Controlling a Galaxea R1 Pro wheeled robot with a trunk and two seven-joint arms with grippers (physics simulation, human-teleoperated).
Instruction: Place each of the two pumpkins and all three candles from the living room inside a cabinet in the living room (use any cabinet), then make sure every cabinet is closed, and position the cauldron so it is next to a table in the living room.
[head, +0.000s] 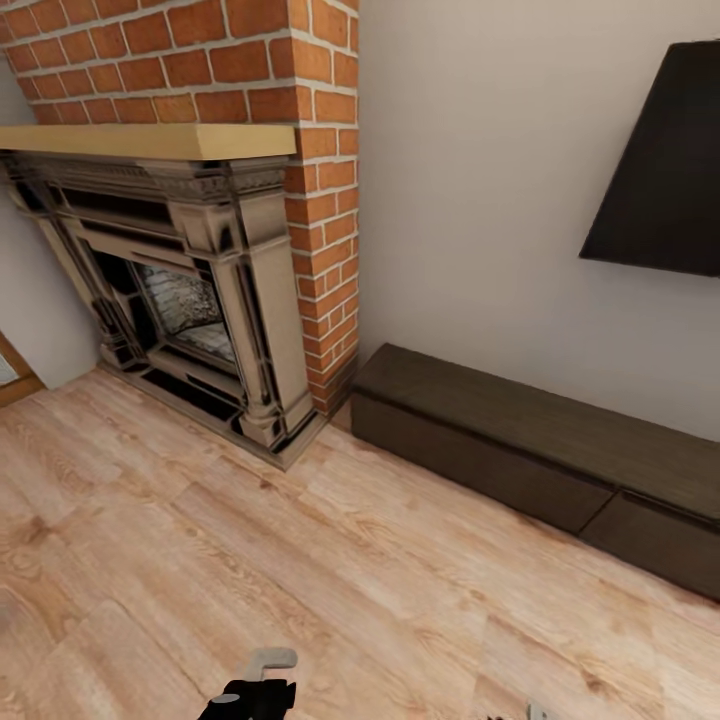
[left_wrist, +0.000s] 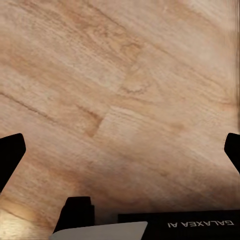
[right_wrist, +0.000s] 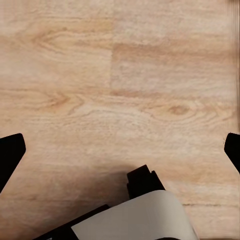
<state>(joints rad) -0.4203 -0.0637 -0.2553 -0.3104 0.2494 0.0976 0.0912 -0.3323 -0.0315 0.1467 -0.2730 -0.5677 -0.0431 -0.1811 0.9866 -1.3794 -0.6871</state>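
In the left wrist view the left gripper has its two black fingertips far apart at opposite edges of the picture, spread wide with nothing between them but pale wood floor. The right gripper looks the same in its own wrist view: dark fingertips spread wide, empty, with plank floor beneath and part of the robot's own pale and black body at the near edge. In the head view a bit of the left arm shows at the lower edge, grey and black, low over the floor. Further out, the light wood floor runs up to a wall. Against that wall, on the right, lies the cabinet, a long low dark-brown unit with flat fronts, all of them flush and shut as far as the picture shows; its far right end runs out of the picture. Just beside its left end stands a red brick chimney column, with a beige, ornate fireplace set in front of it and a pale wooden mantel shelf across its top. Above the cabinet a flat black screen hangs on the wall, well apart from the cabinet top.
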